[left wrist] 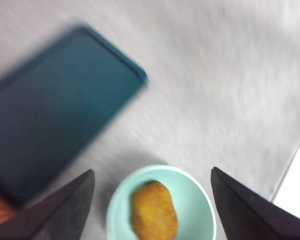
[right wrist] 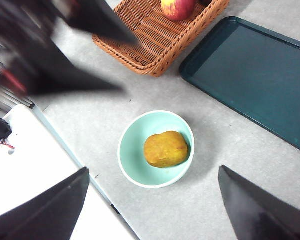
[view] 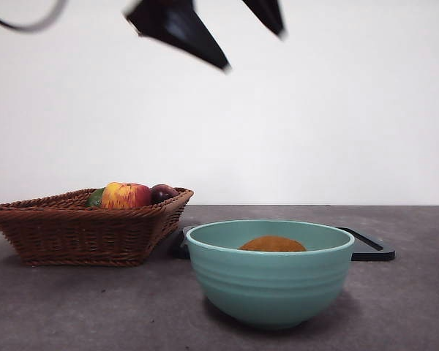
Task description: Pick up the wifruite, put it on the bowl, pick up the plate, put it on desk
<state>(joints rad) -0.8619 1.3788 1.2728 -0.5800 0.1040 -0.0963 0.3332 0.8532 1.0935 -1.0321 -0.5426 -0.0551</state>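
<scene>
Brown kiwifruit [right wrist: 165, 149] inside upright teal bowl [right wrist: 135, 170]

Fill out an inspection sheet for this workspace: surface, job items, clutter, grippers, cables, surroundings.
Surface: grey desk, matte, no spills seen.
Job's things: teal bowl upright, holding one brown-orange fruit; flat dark tray behind it, nothing on it.
Clutter: wicker basket with an apple and other fruit.
Grippers: left gripper open above the bowl, holding nothing; right gripper open, also high above the bowl, holding nothing.
Cables: one dark cable loops at the front view's top corner.
Surroundings: plain white wall.
</scene>
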